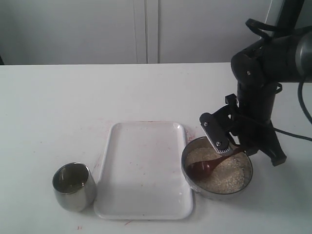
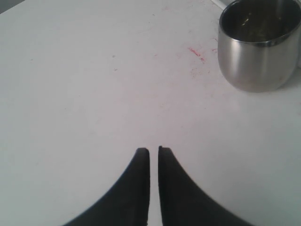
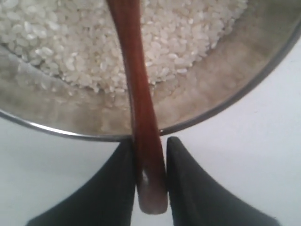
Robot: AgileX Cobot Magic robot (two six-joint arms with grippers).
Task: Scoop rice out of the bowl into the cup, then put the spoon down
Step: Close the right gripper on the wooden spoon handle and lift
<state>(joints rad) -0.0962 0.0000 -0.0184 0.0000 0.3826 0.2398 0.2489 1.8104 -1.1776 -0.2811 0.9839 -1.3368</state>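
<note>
Room: pale panelled wall behind, plain and even light. No people or clutter in view.

Bench (image 1: 58,97): white, smooth, nothing clamped down. Faint red specks near the cup and at the tray edges.

Tray (image 1: 141,165): white, bare, lying between bowl and cup. Any carry has to cross it, so spilled grains would likely land here.

Bowl (image 1: 214,194): steel, at the right, just beside the tray. It stands loose on a slick top. My guess is that a hard dig, or the handle levering on the rim, could slide or tip it.

Cup (image 1: 74,187): small steel one at the left, well apart from the bowl. Its narrow mouth leaves little room for error when pouring. Its contents are lost in reflections.

Right pincer (image 3: 150,141): pinching the spoon (image 1: 207,167) close to the handle's end, where it crosses the bowl rim. How firm the grip is, I cannot tell. Held that far out, a loaded spoon may twist and shed grains.

Left pincer (image 2: 154,150): pressed nearly together on nothing, low over the bench near the cup and not steadying it.

Rice (image 1: 229,178): pale heap in the bowl, with the spoon's head resting on it.
</note>
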